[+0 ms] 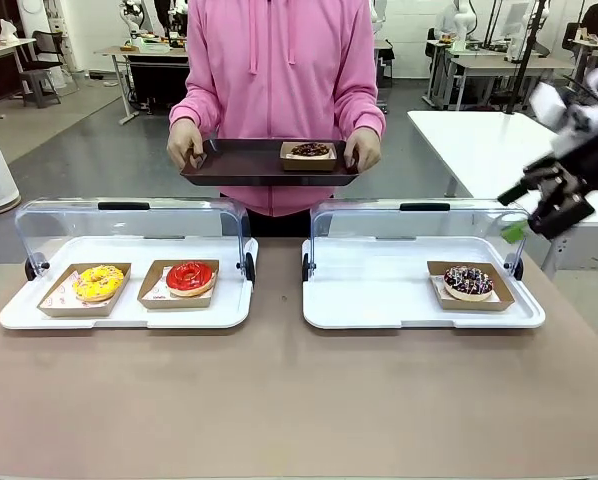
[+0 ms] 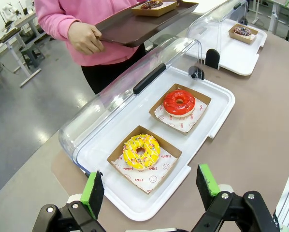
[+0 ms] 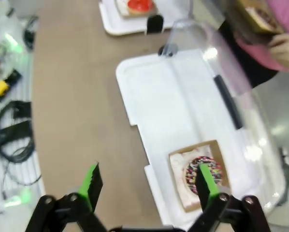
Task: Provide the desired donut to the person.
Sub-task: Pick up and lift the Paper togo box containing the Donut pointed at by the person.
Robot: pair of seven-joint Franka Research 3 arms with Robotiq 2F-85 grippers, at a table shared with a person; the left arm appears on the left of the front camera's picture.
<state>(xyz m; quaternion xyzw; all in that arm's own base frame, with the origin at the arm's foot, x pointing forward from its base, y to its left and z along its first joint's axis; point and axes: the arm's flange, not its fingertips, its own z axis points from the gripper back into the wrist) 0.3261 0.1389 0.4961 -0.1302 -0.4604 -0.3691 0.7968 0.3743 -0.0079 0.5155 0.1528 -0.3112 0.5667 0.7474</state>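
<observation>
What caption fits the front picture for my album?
A person holds a tray with a chocolate donut; yellow donut, red donut and sprinkled donut wait in open cases.

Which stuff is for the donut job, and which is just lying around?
For the job: person, dark tray, its boxed donut, sprinkled chocolate donut, yellow donut, red donut, open right hand.
Just lying about: black cables, far white table.
</observation>
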